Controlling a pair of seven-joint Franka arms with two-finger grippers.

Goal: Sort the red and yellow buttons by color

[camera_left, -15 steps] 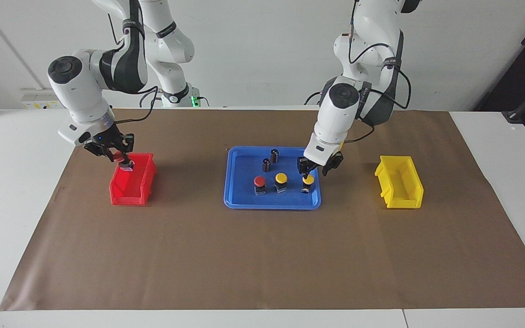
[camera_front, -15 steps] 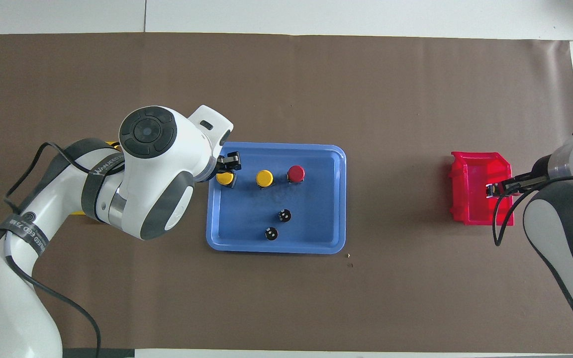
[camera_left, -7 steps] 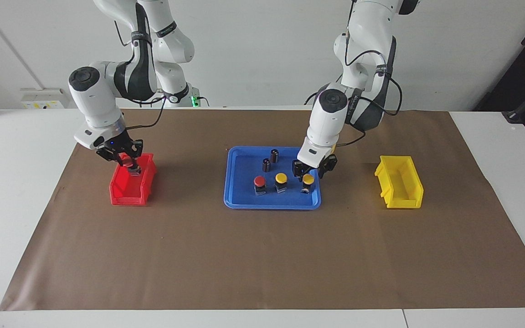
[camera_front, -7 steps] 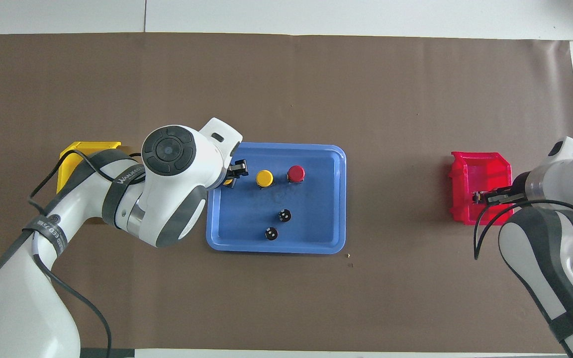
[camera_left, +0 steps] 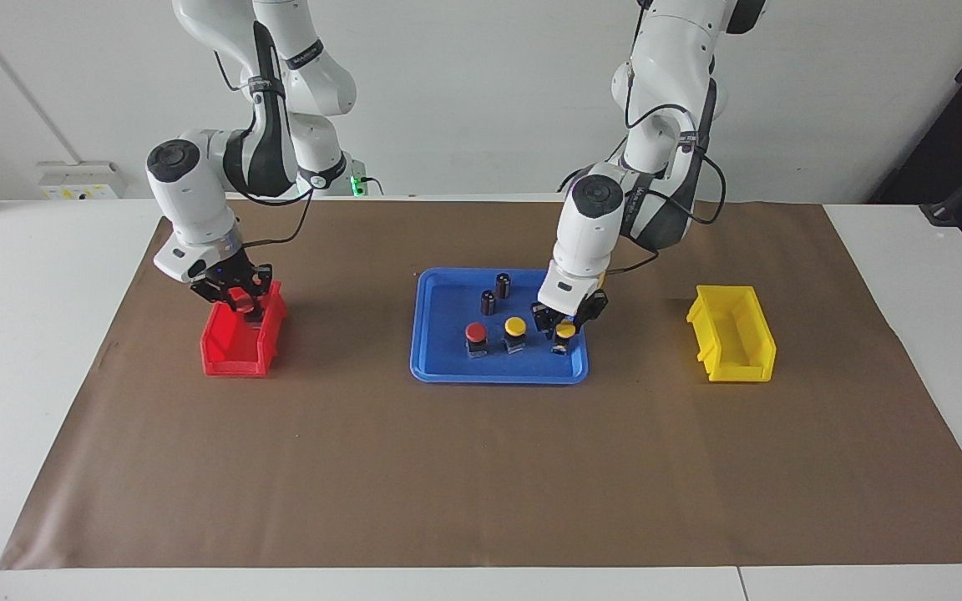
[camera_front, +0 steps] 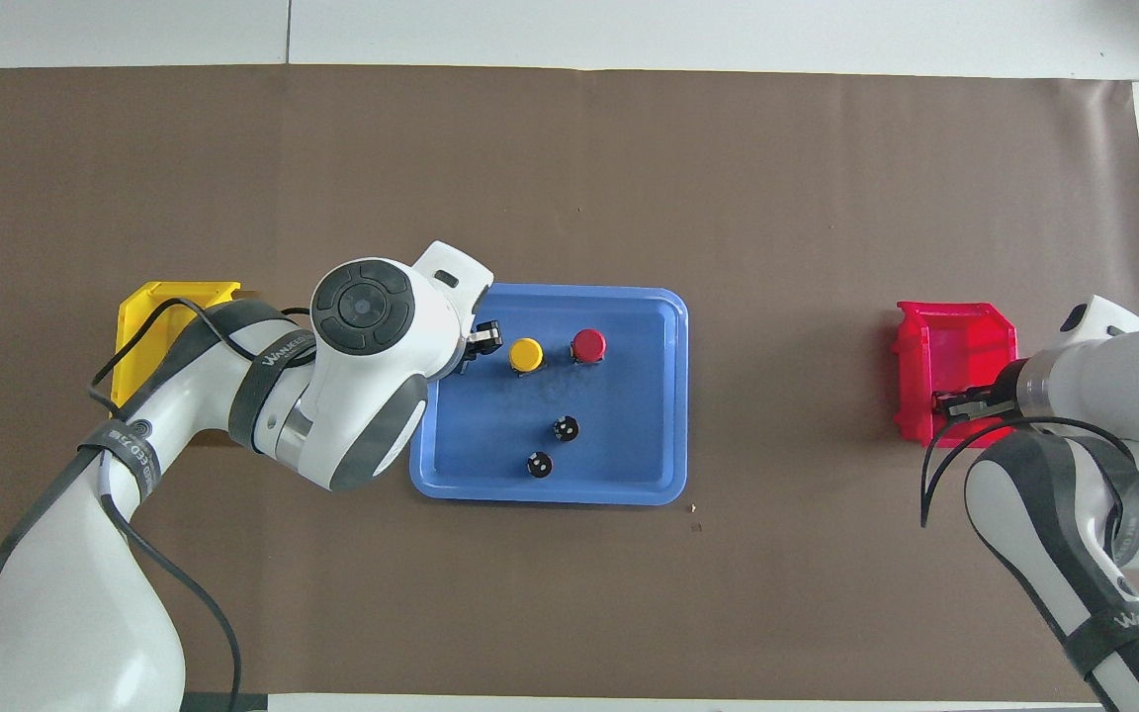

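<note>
On the blue tray (camera_left: 431,367) stand a red button (camera_left: 475,332) and a yellow button (camera_left: 515,325); both also show in the overhead view, red (camera_front: 588,344) and yellow (camera_front: 526,353). A second yellow button (camera_left: 565,330) stands at the tray's end toward the left arm. My left gripper (camera_left: 564,324) is down over it, open, with a finger on each side of the cap. The arm hides this button in the overhead view. My right gripper (camera_left: 240,302) is low inside the red bin (camera_left: 235,346), starting to let go of a red button.
Two dark capless cylinders (camera_left: 503,285) (camera_left: 488,301) stand on the tray, nearer to the robots than the buttons. A yellow bin (camera_left: 731,334) sits toward the left arm's end of the brown mat. The red bin (camera_front: 955,336) sits toward the right arm's end.
My left gripper has come down from above the yellow button to straddle it. My right gripper has lowered the red button into the red bin.
</note>
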